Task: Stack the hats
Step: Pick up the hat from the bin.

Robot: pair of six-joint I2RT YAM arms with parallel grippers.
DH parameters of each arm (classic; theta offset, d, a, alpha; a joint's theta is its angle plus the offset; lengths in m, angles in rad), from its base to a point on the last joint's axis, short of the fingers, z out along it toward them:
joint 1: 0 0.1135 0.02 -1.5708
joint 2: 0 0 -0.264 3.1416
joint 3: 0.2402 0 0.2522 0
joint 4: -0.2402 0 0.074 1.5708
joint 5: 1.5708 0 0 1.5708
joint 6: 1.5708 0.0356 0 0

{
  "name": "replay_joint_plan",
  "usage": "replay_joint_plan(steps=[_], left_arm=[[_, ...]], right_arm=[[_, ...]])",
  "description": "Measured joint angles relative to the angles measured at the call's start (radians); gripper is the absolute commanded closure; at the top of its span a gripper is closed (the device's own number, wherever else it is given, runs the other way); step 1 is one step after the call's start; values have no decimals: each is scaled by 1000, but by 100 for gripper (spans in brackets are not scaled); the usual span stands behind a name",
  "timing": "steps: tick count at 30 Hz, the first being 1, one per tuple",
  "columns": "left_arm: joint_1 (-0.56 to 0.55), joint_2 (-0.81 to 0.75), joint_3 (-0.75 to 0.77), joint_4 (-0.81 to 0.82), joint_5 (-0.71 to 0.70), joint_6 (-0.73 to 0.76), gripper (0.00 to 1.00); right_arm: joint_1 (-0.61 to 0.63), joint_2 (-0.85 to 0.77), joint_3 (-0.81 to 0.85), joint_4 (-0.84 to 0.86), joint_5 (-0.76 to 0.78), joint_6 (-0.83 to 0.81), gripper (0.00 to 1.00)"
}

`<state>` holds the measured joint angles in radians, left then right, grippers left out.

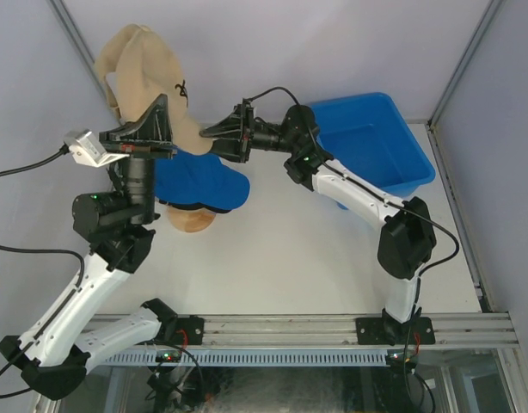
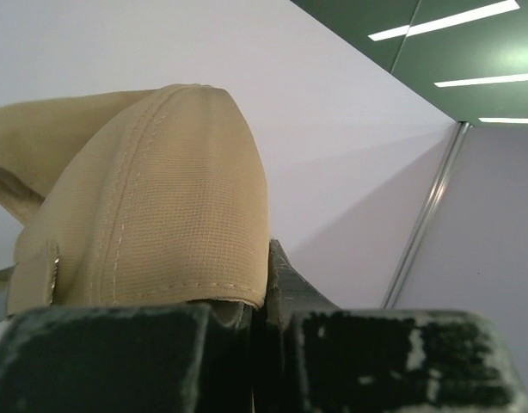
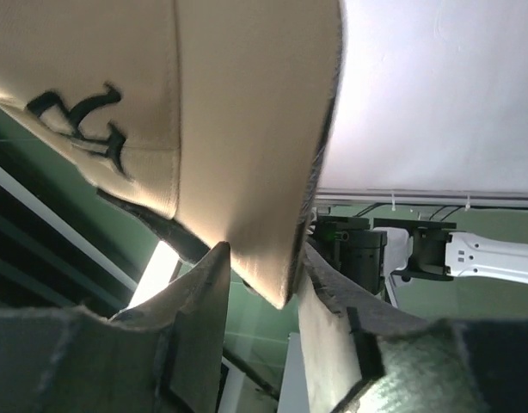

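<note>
A tan hat (image 1: 148,64) with a black embroidered mark hangs in the air at the back left, held by my left gripper. My left gripper (image 1: 164,105) is shut on its fabric edge; in the left wrist view the tan hat (image 2: 161,189) fills the space above the closed gripper (image 2: 260,301). My right gripper (image 1: 205,132) is closing on the brim; in the right wrist view the brim of the tan hat (image 3: 238,129) sits between the gripper's fingers (image 3: 264,262). A blue hat (image 1: 204,181) lies on a stack on the wooden head-form (image 1: 191,221) just below. The other hats are hidden.
A blue plastic bin (image 1: 419,168) stands at the back right, behind my right arm. Grey walls close the back and both sides. A metal rail runs along the near edge of the table.
</note>
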<state>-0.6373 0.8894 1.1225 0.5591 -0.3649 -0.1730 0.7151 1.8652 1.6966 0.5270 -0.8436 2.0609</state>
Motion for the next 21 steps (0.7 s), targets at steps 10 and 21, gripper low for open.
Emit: replay_joint_plan(steps=[10, 21], left_arm=[[6, -74, -31, -20, -19, 2, 99], [3, -269, -278, -84, -182, 64, 71]], right_arm=[[3, 28, 14, 141, 29, 36, 100], [-52, 327, 261, 274, -110, 13, 100]])
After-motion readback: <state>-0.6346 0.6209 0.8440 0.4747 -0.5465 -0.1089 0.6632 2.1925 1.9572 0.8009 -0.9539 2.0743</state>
